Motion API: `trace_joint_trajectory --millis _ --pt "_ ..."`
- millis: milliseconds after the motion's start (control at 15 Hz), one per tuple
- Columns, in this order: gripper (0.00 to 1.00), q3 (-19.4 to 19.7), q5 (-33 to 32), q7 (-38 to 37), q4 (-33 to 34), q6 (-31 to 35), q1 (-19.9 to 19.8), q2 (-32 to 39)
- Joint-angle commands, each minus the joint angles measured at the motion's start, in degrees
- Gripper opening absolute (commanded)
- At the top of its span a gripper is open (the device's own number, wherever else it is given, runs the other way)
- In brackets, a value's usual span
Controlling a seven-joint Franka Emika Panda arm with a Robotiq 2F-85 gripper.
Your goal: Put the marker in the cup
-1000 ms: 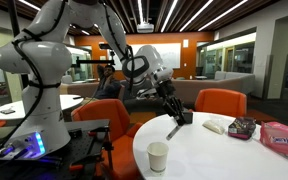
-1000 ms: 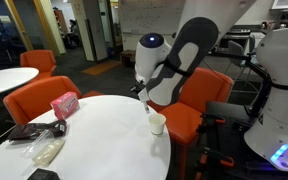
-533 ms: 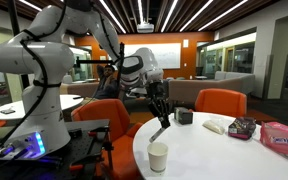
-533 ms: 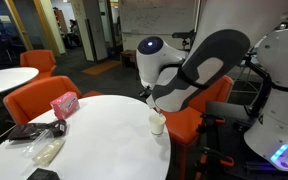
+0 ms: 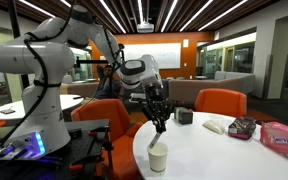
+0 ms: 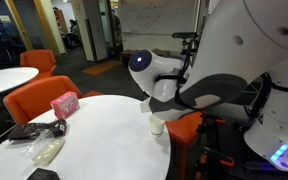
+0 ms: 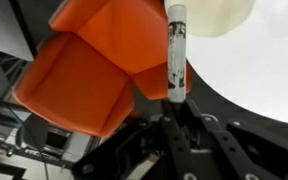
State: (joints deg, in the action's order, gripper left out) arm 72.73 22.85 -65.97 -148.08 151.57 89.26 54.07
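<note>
Above the cup (image 5: 158, 158): marker (image 7: 175, 55) hangs nose-down.
Gripper (image 5: 160, 123) clenched on the marker. In the wrist view its tip lines up with the cup's edge, not its middle. Likely outcome: on release it slides past the rim and into the light cup.

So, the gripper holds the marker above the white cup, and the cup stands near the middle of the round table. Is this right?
Not fully. The cup stands near the edge of the round table, on the robot's side, not near the middle; an exterior view shows this. The rest is right: the gripper holds the marker above the white cup.
</note>
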Motion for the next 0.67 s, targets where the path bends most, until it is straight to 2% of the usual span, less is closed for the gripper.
trace_joint_trajectory --millis 0,200,600 --pt "0.05 0.2 -1.0 -10.3 2.6 -7.0 1.0 4.6" --pt "0.05 -1.6 -2.6 -15.2 5.3 -10.7 -0.5 5.0" --pt "0.05 -5.2 -5.8 -23.1 10.2 -11.9 -3.9 6.1"
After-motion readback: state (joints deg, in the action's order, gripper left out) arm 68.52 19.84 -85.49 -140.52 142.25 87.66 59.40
